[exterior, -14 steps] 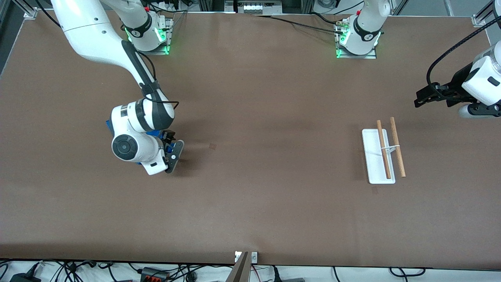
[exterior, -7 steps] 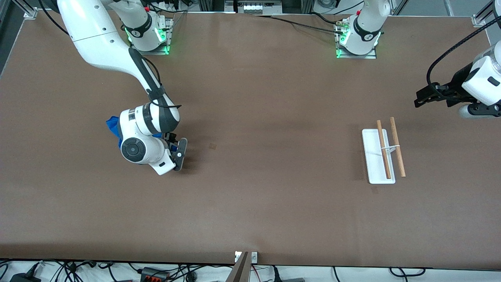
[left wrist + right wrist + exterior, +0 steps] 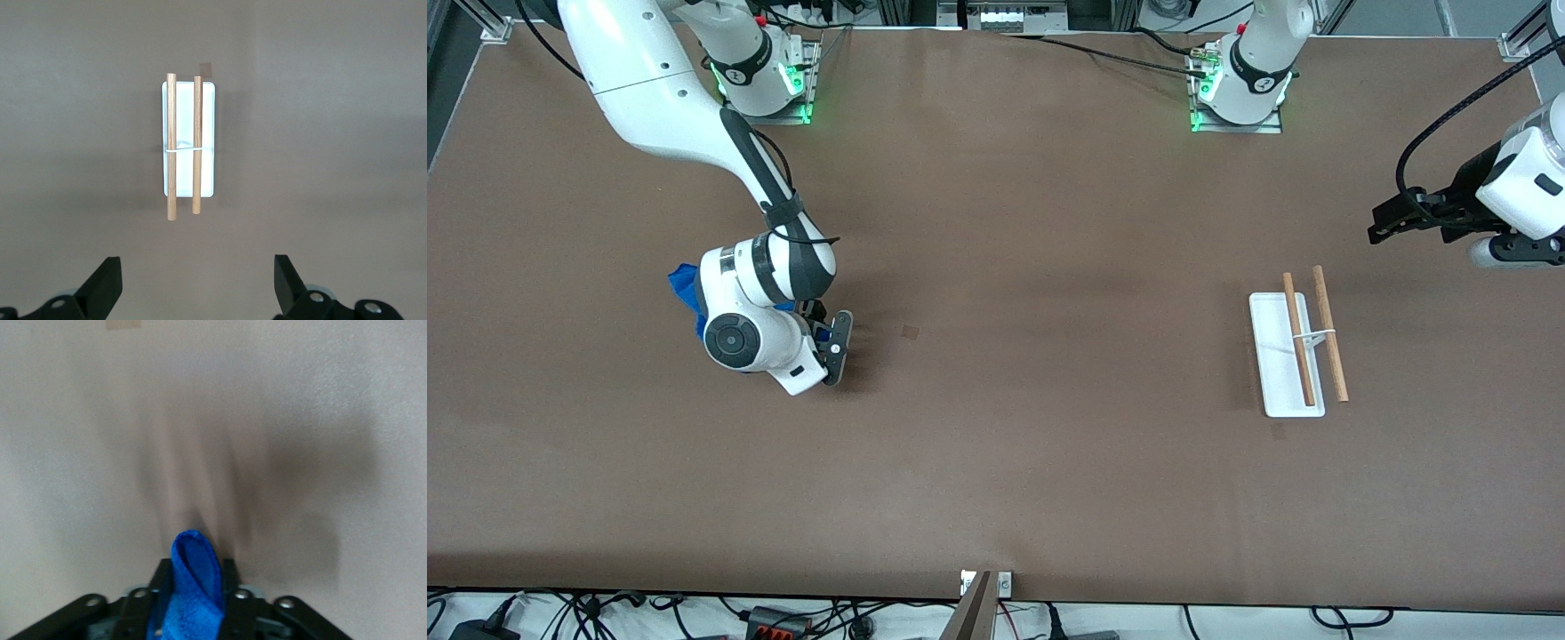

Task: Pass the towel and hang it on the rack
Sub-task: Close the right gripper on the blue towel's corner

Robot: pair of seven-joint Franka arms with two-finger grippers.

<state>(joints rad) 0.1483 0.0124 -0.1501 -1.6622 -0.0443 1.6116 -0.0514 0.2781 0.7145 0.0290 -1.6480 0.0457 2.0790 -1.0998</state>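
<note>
My right gripper point(image 3: 193, 600) is closing on the towel point(image 3: 193, 587). In the right wrist view I see a fold of the blue cloth sticking up between the two black fingers point(image 3: 230, 577), one on each side of it. In the front view the right gripper point(image 3: 823, 342) is low over the table point(image 3: 996, 462), toward the right arm's end. Most of the towel point(image 3: 683, 289) is hidden under the arm's white wrist. Only a blue corner peeks out on the side away from the fingers. I cannot tell if that part touches the table or hangs just above it. A small dark square mark point(image 3: 910, 332) sits on the table near the gripper, toward the middle.

My left gripper point(image 3: 197, 290) is wide open and holds nothing. In the left wrist view its two black fingers point(image 3: 103, 287) stand well apart with bare table between them. In the front view the left gripper point(image 3: 1392, 222) hangs in the air at the left arm's end of the table, and that arm waits.

The rack point(image 3: 1298, 351) stands on the table near the left gripper, well apart from the towel. Its flat white base point(image 3: 1276, 364) lies on the table, and two wooden rods point(image 3: 183, 143) run side by side above it. Both rods sit over the base. A thin white support point(image 3: 183, 150) crosses under them in the middle. Nothing hangs on the rods.
</note>
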